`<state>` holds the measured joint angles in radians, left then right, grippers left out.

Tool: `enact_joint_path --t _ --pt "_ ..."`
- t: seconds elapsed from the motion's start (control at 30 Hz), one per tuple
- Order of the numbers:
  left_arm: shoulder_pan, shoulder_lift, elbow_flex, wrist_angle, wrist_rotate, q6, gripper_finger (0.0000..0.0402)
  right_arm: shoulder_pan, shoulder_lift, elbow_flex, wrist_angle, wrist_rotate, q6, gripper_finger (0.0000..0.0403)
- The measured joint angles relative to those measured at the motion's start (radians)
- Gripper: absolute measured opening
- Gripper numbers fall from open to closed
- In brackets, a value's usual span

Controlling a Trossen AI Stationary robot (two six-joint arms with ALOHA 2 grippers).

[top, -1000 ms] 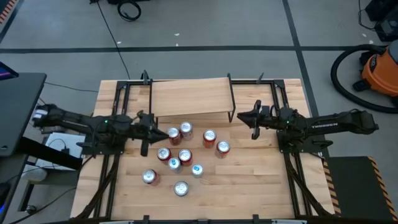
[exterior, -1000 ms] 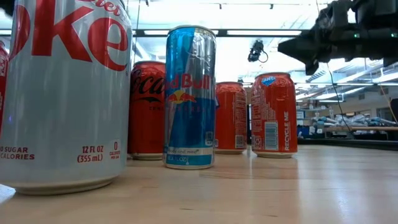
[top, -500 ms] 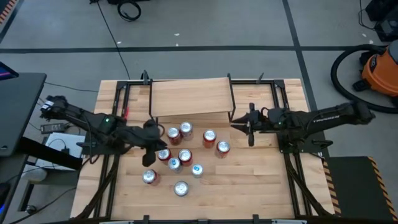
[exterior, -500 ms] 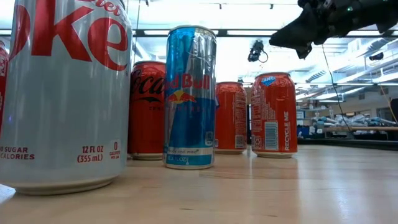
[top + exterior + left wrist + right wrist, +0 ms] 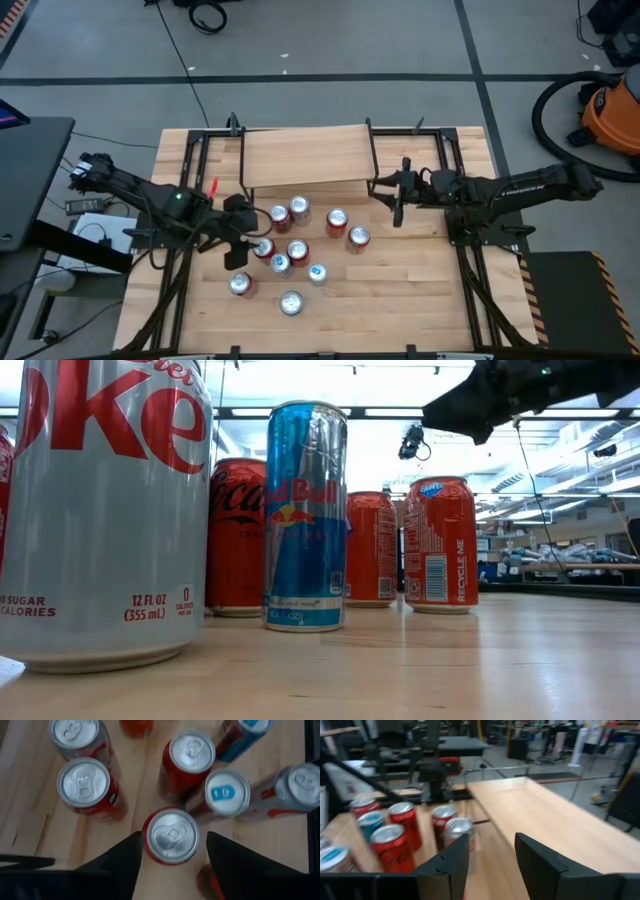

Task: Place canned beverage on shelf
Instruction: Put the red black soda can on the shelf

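Several cans stand upright in a cluster on the table in front of the shelf (image 5: 305, 155), a light-wood board on black legs at the table's far side. My left gripper (image 5: 173, 836) is open and points steeply down over a red can with a silver top (image 5: 172, 836), one finger on each side of its top and apart from it; the same can (image 5: 262, 247) sits at the cluster's left. My right gripper (image 5: 490, 845) is open and empty, held level in the air by the shelf's right end (image 5: 385, 195).
Red, silver and blue cans crowd close around the can under my left gripper (image 5: 82, 782) (image 5: 192, 752) (image 5: 227, 792). A big silver can (image 5: 100, 510) stands nearest the near edge, a little in from it. Bare tabletop (image 5: 420, 290) lies to the right of the cluster. Black frame rails run along both table sides.
My left gripper has swung toward the table's near edge and tipped from nearly level to steeply down, ending over the red can at the cluster's left. My right gripper has risen and moved a little toward the table's left, along the shelf's right end.
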<state>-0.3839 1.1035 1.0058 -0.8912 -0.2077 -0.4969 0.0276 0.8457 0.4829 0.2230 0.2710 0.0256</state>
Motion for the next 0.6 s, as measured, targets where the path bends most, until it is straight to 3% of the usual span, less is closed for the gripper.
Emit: enact_joint_path --t 0.33,0.6 --pt "-0.02 0.127 0.005 0.004 0.004 0.009 0.028 0.004 0.098 0.146 -0.024 -0.009 -0.057 0.0185" --pt "-0.004 0.239 0.085 -0.078 -0.012 0.067 0.0287 0.017 0.119 0.194 0.054 -0.016 -0.074 0.0186"
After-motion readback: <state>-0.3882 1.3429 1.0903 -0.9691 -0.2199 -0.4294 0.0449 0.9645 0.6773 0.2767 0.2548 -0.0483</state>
